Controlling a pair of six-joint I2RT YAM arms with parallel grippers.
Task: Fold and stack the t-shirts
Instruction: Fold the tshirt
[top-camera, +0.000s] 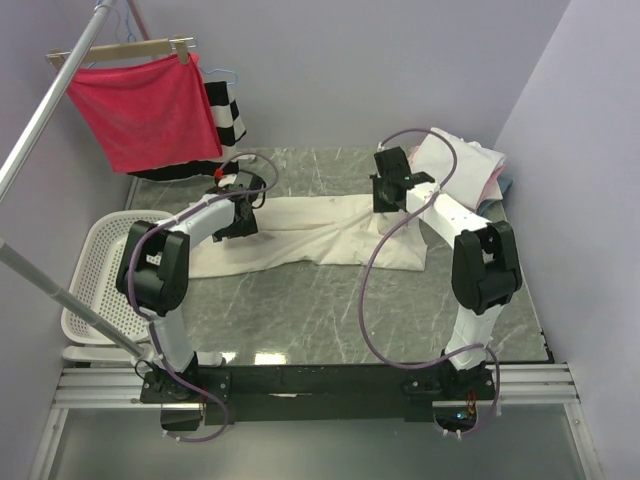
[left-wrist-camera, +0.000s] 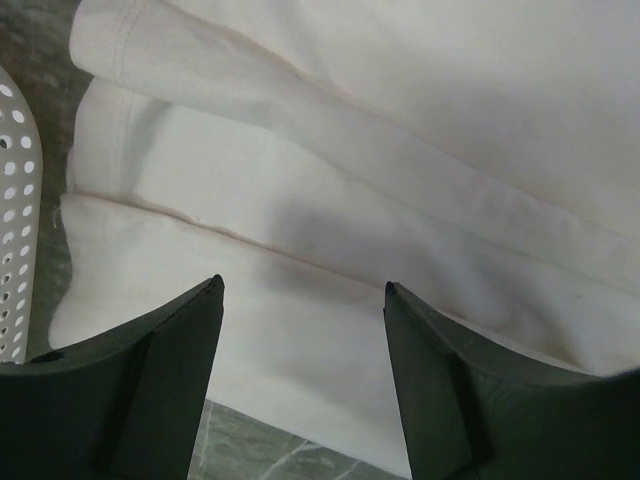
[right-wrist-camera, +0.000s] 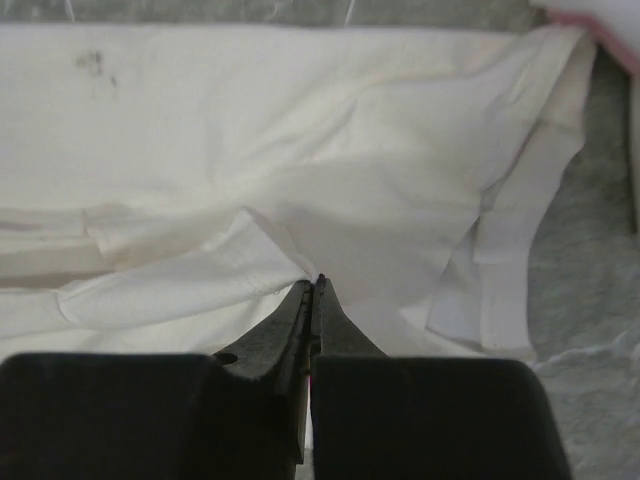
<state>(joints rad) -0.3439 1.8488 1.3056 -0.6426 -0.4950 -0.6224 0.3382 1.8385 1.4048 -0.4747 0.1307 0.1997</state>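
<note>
A cream t-shirt (top-camera: 330, 232) lies stretched across the middle of the grey marble worktop (top-camera: 320, 310), gathered lengthwise into a long, rumpled band between the two arms. The left arm (top-camera: 185, 235) reaches over the band's left end, just beside a white perforated laundry basket (top-camera: 88, 262). The left jaws hang wide open over the nearest of three layered folds and hold nothing; they are probably lined up to pinch that end. The right arm (top-camera: 470, 250) reaches to the band's right end, where the right jaws are closed tight with their tips pressed at a raised crease. Whether any cloth is caught between them I cannot tell. One arm at each end would seem to let the band be lifted or folded evenly. The shirt looks soft and matte, with neat parallel hems on the left, and loose wrinkles and a turned-out sleeve on the right. A small dark smudge (right-wrist-camera: 95, 62) marks it near the far edge. A pile of shirts (top-camera: 462, 158), cream with a pink edge, sits in the far right corner and is likely the stack.
</note>
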